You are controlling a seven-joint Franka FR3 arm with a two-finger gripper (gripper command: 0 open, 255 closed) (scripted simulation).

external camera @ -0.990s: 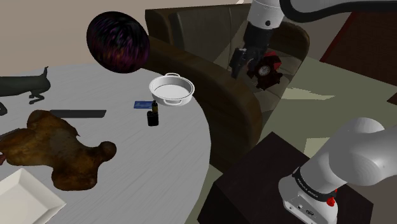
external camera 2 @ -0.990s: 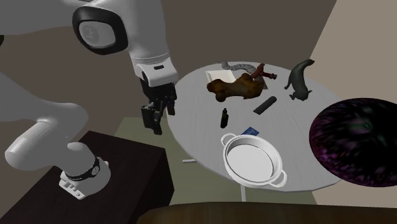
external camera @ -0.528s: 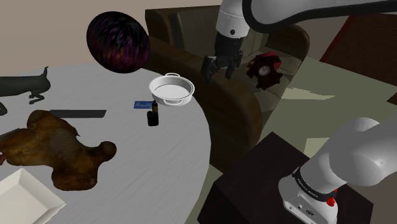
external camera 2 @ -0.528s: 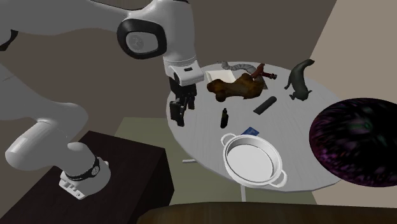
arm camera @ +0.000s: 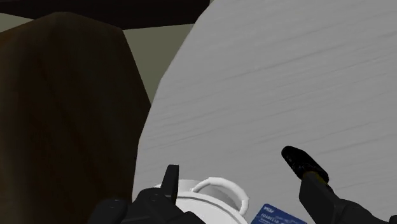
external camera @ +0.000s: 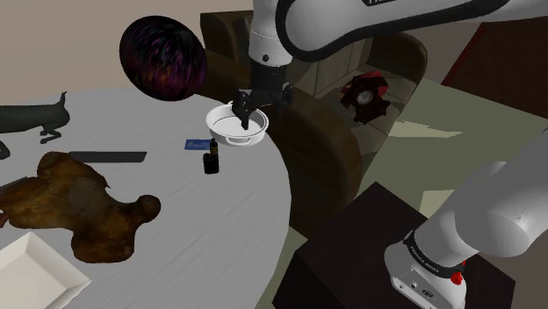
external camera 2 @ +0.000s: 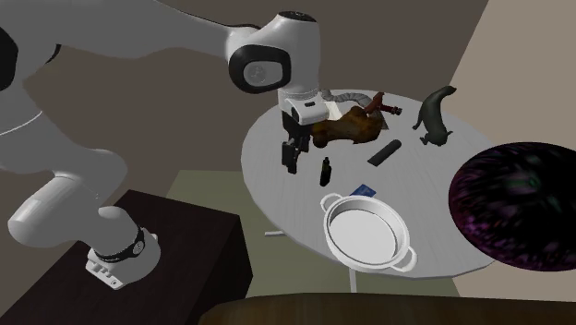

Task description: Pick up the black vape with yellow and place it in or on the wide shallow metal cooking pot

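Observation:
The black vape (external camera: pixel 211 156) stands upright on the round grey table (external camera: pixel 219 228), between the blue card and the table's edge on my side; it also stands by the brown hide (external camera 2: pixel 326 170). The wide shallow pot (external camera: pixel 235 125) sits near the table's edge by the sofa, pale with two loop handles (external camera 2: pixel 366 231). My gripper (external camera: pixel 241 112) hangs open and empty above the table's edge, up and to the right of the vape in the shoulder view. In the second exterior view the gripper (external camera 2: pixel 291 157) is just left of the vape. The wrist view has both fingers (arm camera: pixel 331 203) apart, with the pot's handle (arm camera: pixel 216 188) showing between them.
A blue card (external camera: pixel 197 144) lies between pot and vape. A black bar (external camera: pixel 110 156), a brown furry hide (external camera: pixel 79 202), a white tray (external camera: pixel 31 276) and a dark cat figure (external camera: pixel 35 114) share the table. A dark sphere (external camera: pixel 162 57) looms behind. A brown sofa (external camera: pixel 307 132) borders the table.
The arm swung from over the sofa to the shoulder view's left, bringing the open gripper over the table's edge. Nothing on the table moved.

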